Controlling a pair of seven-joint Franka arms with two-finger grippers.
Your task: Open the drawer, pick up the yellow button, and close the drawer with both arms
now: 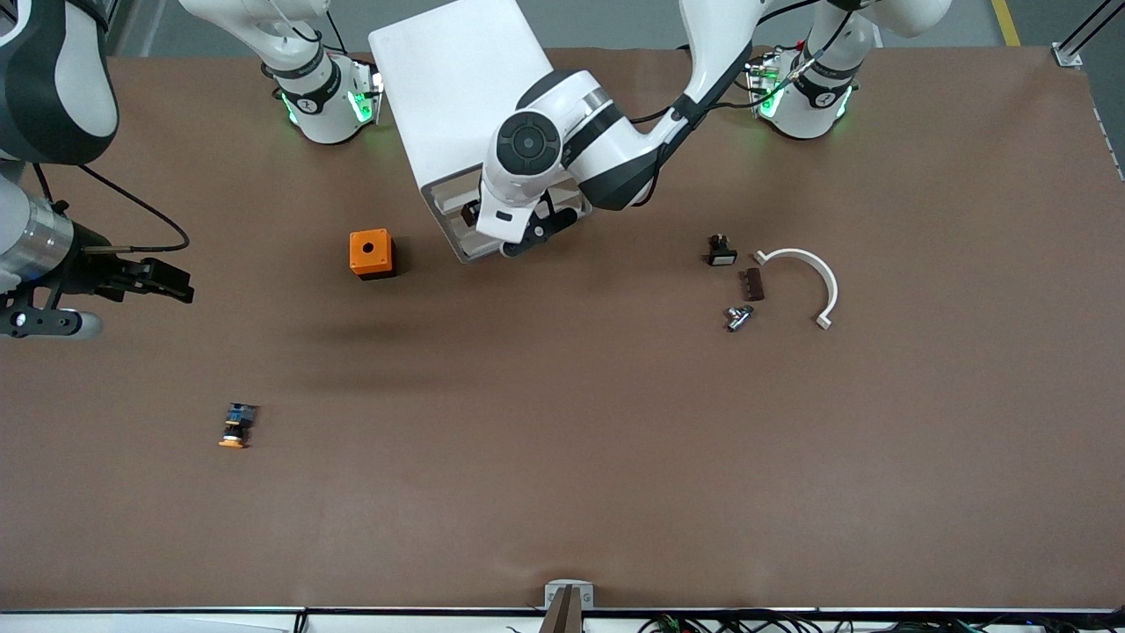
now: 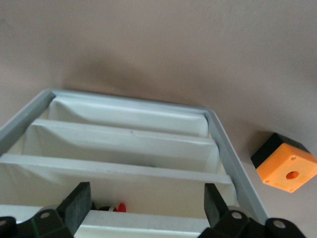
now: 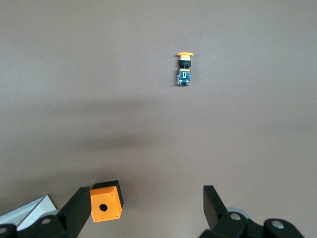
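I see the left gripper (image 1: 525, 239) spread wide and empty over the open drawer (image 2: 225, 148), its fingers (image 2: 75, 206) just above the white dividers. My right gripper (image 1: 163, 280) hangs over the table's right-arm end, fingers (image 3: 214, 202) wide apart, holding nothing. The button (image 1: 235, 425) lies on the table, nearer the front camera than the orange box (image 1: 370, 253), well apart from both grippers.

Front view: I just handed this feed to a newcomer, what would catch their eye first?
Probably the left gripper with open fingers over the open white drawer, whose divided compartments fill the left wrist view. Next, the orange box beside the drawer. Then the tiny button, lying alone on the table nearer the camera, toward the right arm's end, where the open right gripper hangs apart from it.
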